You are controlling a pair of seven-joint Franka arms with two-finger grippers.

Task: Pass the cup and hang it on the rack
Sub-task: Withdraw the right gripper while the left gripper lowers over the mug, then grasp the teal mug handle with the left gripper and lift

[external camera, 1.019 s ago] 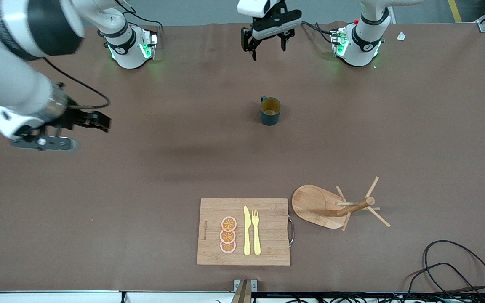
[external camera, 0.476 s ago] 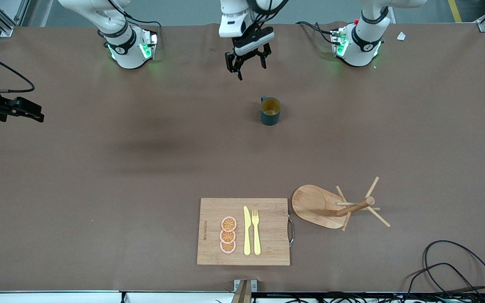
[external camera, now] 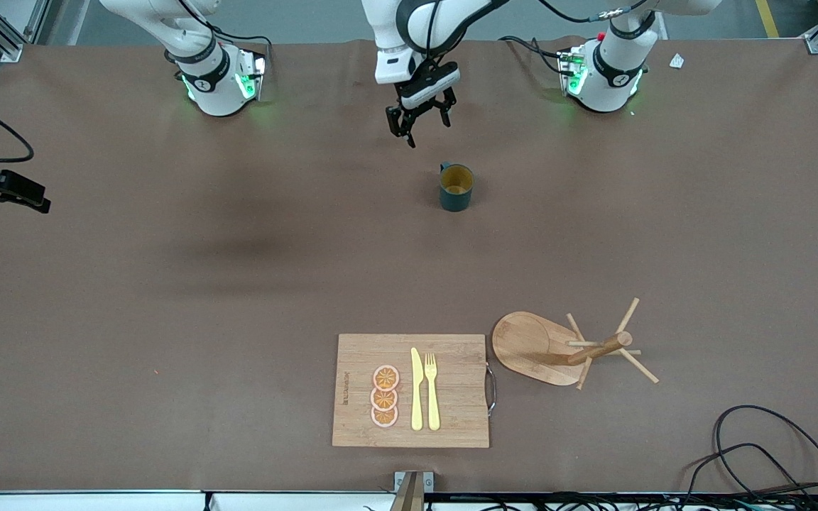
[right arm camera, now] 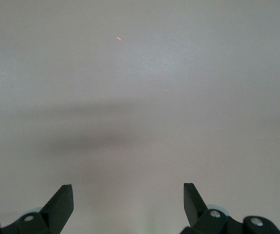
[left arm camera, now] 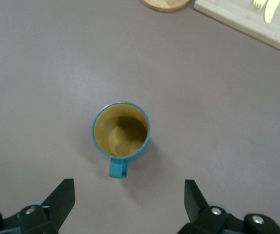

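Cup (external camera: 456, 188) stands upright, upper centre of the front view, handle toward the bases. Left gripper (external camera: 420, 122) hovers above it, jaws wide, empty. Right gripper (external camera: 8, 193) waits, spread, at the frame's edge. Looks rigid, light, glazed-slick; grip the rim wall.

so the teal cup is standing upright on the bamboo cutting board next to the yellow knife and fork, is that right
Not quite. The cup stands upright, but on the bare table, not on the cutting board. The front view shows it nearer the robots' bases, well apart from the board, where the yellow knife and fork lie.
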